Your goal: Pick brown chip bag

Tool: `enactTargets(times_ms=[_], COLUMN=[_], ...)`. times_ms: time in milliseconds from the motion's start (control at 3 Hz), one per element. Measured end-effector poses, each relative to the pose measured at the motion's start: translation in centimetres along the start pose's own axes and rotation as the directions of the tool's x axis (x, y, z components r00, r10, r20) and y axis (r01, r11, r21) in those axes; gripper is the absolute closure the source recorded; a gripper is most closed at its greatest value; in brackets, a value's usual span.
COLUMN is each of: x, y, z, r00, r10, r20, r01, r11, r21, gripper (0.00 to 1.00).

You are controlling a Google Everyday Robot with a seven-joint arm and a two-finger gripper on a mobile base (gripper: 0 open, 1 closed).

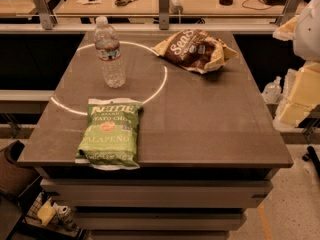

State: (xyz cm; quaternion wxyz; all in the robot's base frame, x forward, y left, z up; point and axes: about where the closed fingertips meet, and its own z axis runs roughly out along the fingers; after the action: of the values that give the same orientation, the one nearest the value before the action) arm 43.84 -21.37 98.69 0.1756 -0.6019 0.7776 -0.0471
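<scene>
The brown chip bag (194, 50) lies on its side at the far right of the dark table top (210, 119), crumpled, with white lettering on its front. My arm and gripper (296, 100) show as white and cream parts at the right edge of the camera view. The gripper is off the table's right side, higher than the bag and well apart from it. Nothing is in it that I can see.
A clear water bottle (111, 54) stands upright at the far left of the table. A green jalapeño chip bag (110, 133) lies flat at the near left edge. A railing (165, 9) and desks run behind the table. A small bottle (272, 90) stands off the right side.
</scene>
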Motion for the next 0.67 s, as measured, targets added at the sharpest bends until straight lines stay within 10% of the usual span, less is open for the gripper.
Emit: enactTargets(times_ms=[667], x=[-0.07], y=[-0.51], z=[-0.03], r00=[1.000], r10=[0.012], r20=[-0.005], r01=[-0.012], r11=[0.9999], r21=[0.012], gripper=[0.00])
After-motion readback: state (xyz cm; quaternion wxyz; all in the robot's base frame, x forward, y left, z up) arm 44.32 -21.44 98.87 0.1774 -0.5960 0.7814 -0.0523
